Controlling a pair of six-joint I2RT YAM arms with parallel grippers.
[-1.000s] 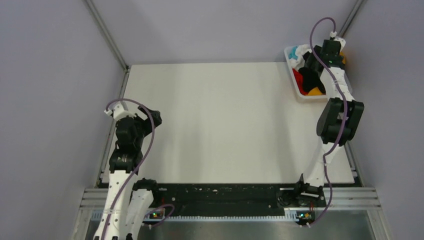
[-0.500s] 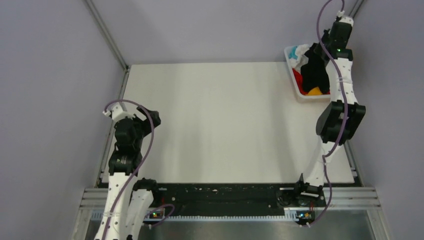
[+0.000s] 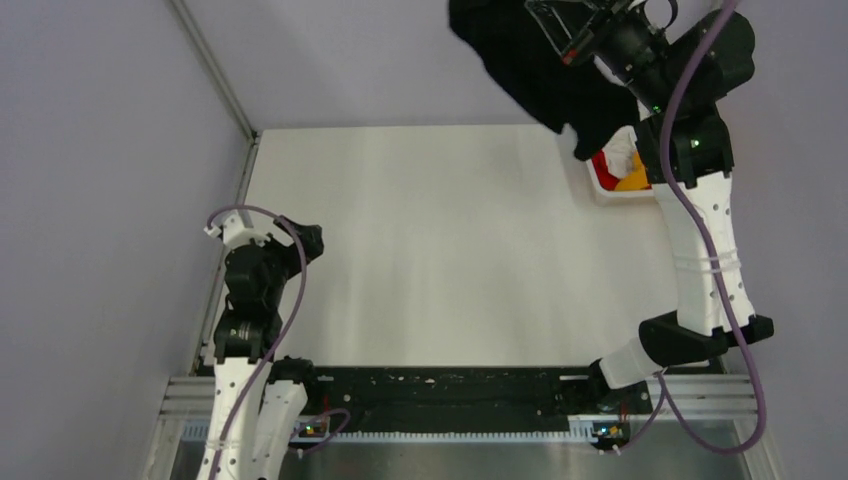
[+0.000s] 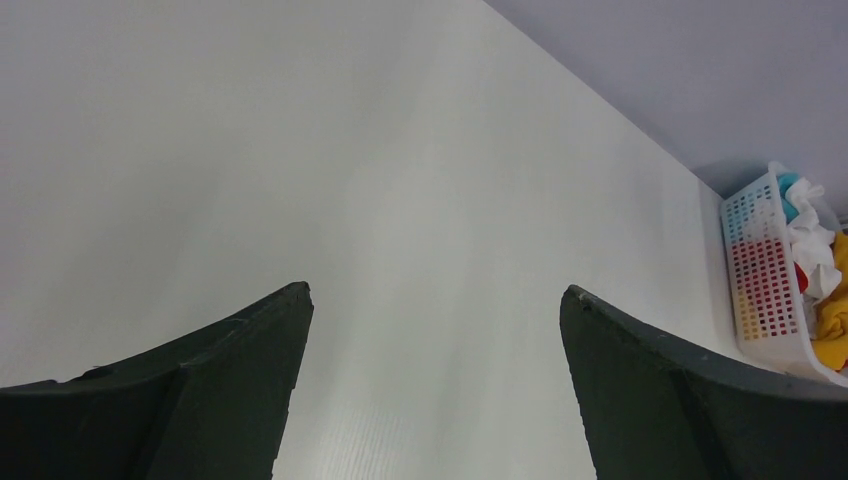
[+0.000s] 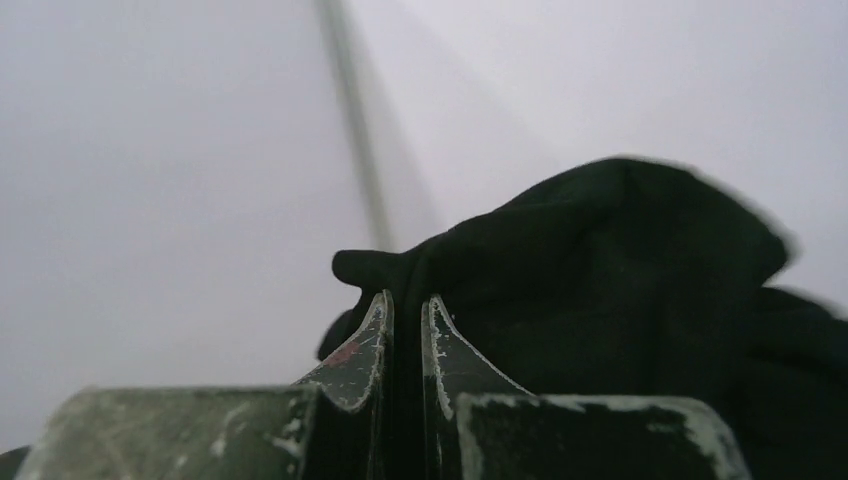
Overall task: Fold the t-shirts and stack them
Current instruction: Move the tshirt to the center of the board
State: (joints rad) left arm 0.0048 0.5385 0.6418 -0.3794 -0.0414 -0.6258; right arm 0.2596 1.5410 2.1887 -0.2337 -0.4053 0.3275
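Top external view: The right arm (image 3: 700, 240) stands high over the far right corner of the table (image 3: 430, 250). We see the right fingers (image 3: 562, 32) near the upper edge of the view, closed on the black t-shirt (image 3: 535, 75). The shirt hangs in the air below the fingers as a loose, spread mass. Its lower end overlaps the far part of the white basket (image 3: 608, 192); we cannot tell whether cloth and basket touch. The basket sits at the far right corner of the table. In its near part we see the red t-shirt (image 3: 603, 166) and the orange-yellow t-shirt (image 3: 632, 182), with a white t-shirt (image 3: 622, 150) just behind them. The left arm (image 3: 245, 300) is folded low at the left edge of the table, and the left fingers (image 3: 305, 240) point toward the middle.

Left wrist view: The left fingers are spread wide apart, with only bare table between them. The basket lies well away at the right edge. A light blue t-shirt (image 4: 790, 185) lies at its far end, then white cloth, then orange-yellow cloth at the near end. Red shows through the holes in the basket wall.

Right wrist view: The right fingers are closed to a narrow slit, with black cloth pinched between them. The rest of the shirt bunches beyond the tips and to the right. Behind it we see a grey wall (image 5: 150, 200) and a metal rail (image 5: 350, 120).
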